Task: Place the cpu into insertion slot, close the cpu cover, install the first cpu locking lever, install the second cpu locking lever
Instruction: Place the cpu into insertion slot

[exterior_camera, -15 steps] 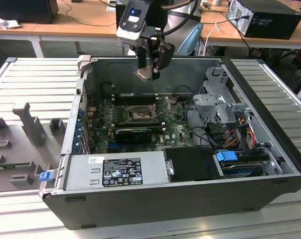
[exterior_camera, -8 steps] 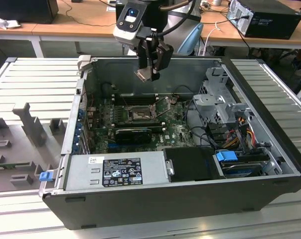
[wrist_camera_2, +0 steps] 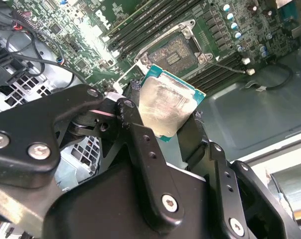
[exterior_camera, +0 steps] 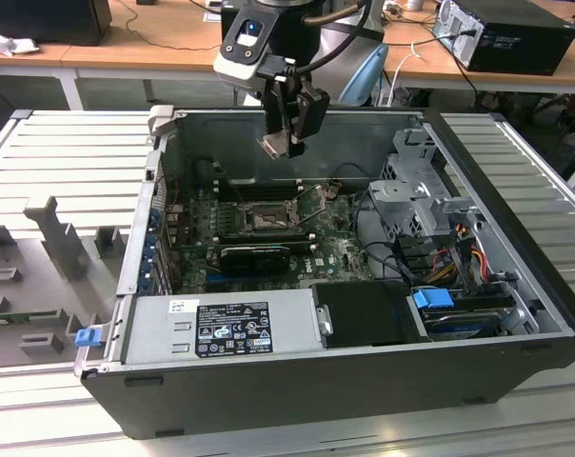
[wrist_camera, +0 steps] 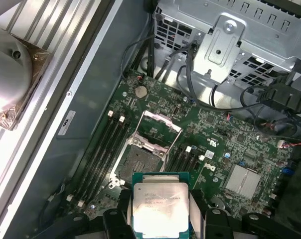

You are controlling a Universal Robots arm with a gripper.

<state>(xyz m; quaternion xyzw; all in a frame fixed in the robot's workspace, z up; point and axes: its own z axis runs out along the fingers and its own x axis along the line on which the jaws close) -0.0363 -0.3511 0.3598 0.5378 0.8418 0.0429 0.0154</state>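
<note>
**Exterior view.** Found the gripper [exterior_camera: 284, 143] hanging above the open computer case [exterior_camera: 268, 381], well clear of the green board [exterior_camera: 337, 252] on the case floor. Noted the cpu [exterior_camera: 270, 146] pinched at the fingertips and tilted. Located the insertion slot [exterior_camera: 266, 221] near the middle of the board, below the gripper and well apart from it. Judged the height as chosen to clear the case walls and the cables inside.

**Second wrist view.** Saw the fingers [wrist_camera_2: 140, 137] set wide on two opposite edges of the cpu [wrist_camera_2: 165, 107], with its pale metal face toward the camera. Judged the edge grip as meant to keep both flat faces free. Saw the insertion slot [wrist_camera_2: 173, 52] beyond the chip, bare and unoccupied.

**First wrist view.** Recorded the cpu [wrist_camera: 160, 204] clamped in the gripper [wrist_camera: 160, 224], apart from the insertion slot [wrist_camera: 139, 160]. Noted rows of memory slots [wrist_camera: 103, 149] flanking that slot on two sides. Noted the cpu cover [wrist_camera: 159, 128] standing swung up at the slot's edge nearest the drive cage [wrist_camera: 230, 35], evidently open to admit the chip. Judged the first step as in hand: chip carried, not placed, and cover not yet closed.
</note>
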